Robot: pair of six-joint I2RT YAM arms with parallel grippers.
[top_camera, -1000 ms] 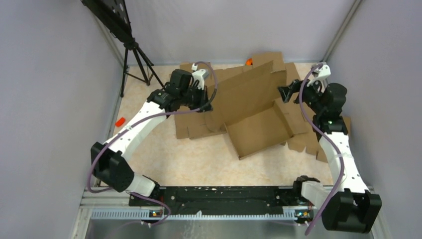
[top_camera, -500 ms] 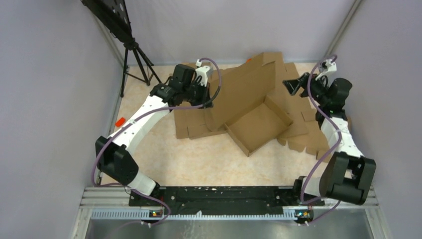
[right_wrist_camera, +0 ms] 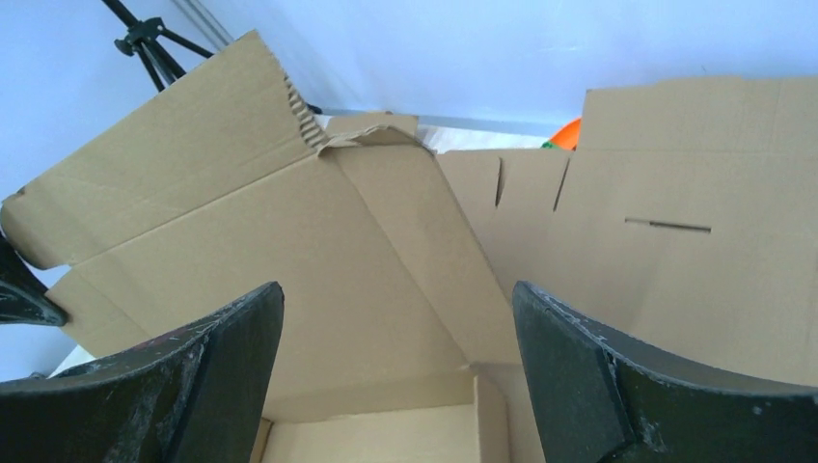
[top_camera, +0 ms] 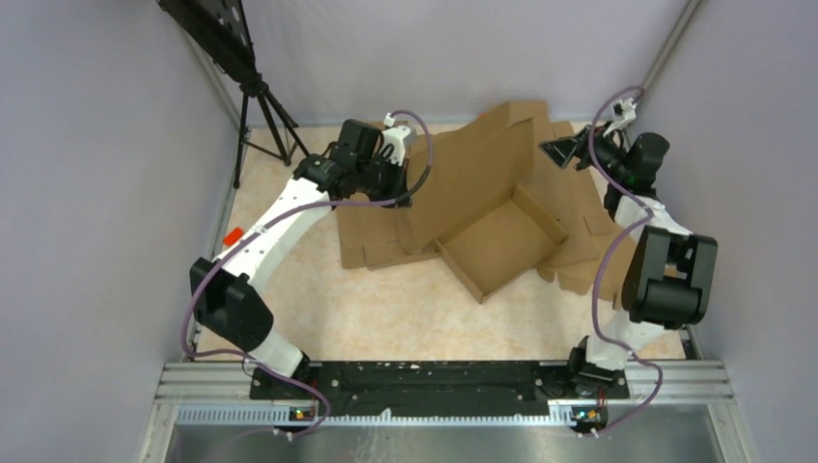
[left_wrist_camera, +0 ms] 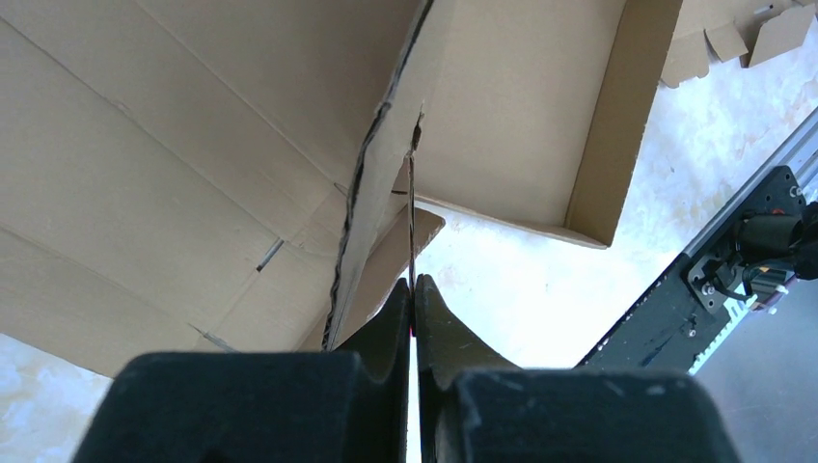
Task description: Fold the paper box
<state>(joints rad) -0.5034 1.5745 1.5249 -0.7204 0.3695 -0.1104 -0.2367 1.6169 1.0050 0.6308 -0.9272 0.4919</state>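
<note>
1. A black tripod (top_camera: 262, 108) stands in the far left corner of the table (top_camera: 386, 313).
2. A small red thing (top_camera: 232, 234) lies at the table's left edge; what it is cannot be told.
3. The left gripper (left_wrist_camera: 412, 291) reaches in from the left toward the middle of the table. Its fingers (left_wrist_camera: 391, 318) are pressed together, pinching a thin cardboard flap seen edge-on that runs up to the box's side wall.
4. Flat brown cardboard blanks (top_camera: 365, 249) lie on the table under and beside the box, showing at its left and again at its right toward the table's right edge.
5. The paper box (top_camera: 502, 243) sits right of the table's middle, toward the far edge. Its shallow tray is open on top with low walls up on its sides, and its large lid panel is raised and tilted at the tray's far left side.
6. The right gripper (top_camera: 562, 151) hangs near the far right corner, just beside the lid's upper right end, its fingers (right_wrist_camera: 588, 386) spread wide with nothing between them.
</note>
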